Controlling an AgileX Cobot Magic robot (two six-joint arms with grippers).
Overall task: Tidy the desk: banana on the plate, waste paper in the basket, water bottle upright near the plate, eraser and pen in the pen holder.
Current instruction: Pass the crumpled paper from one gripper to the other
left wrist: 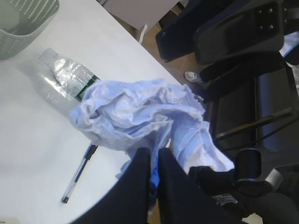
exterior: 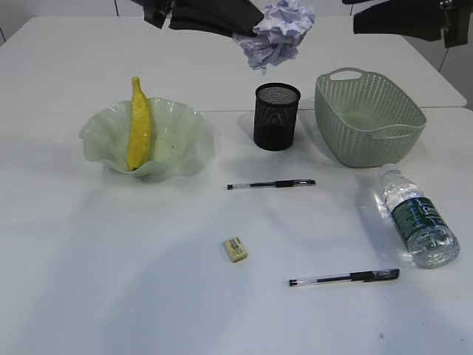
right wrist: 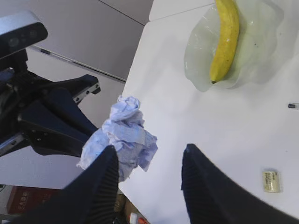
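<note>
My left gripper (left wrist: 154,156) is shut on the crumpled waste paper (left wrist: 140,112), held high above the pen holder (exterior: 276,117) and left of the basket (exterior: 369,140). The banana (exterior: 138,126) lies in the plate (exterior: 181,129). On its side at the desk's right lies the water bottle (exterior: 417,218). Two pens (exterior: 271,184) (exterior: 344,277) and the eraser (exterior: 234,248) rest on the desk (exterior: 111,281). In the right wrist view my right gripper (right wrist: 149,156) stands open and empty in the air, with the paper (right wrist: 124,135) hanging beyond its left finger.
The basket has nothing in it and stands at the back right next to the pen holder. The right arm (exterior: 399,18) hovers at the top right, above the basket. The desk's far edge runs behind the plate and basket.
</note>
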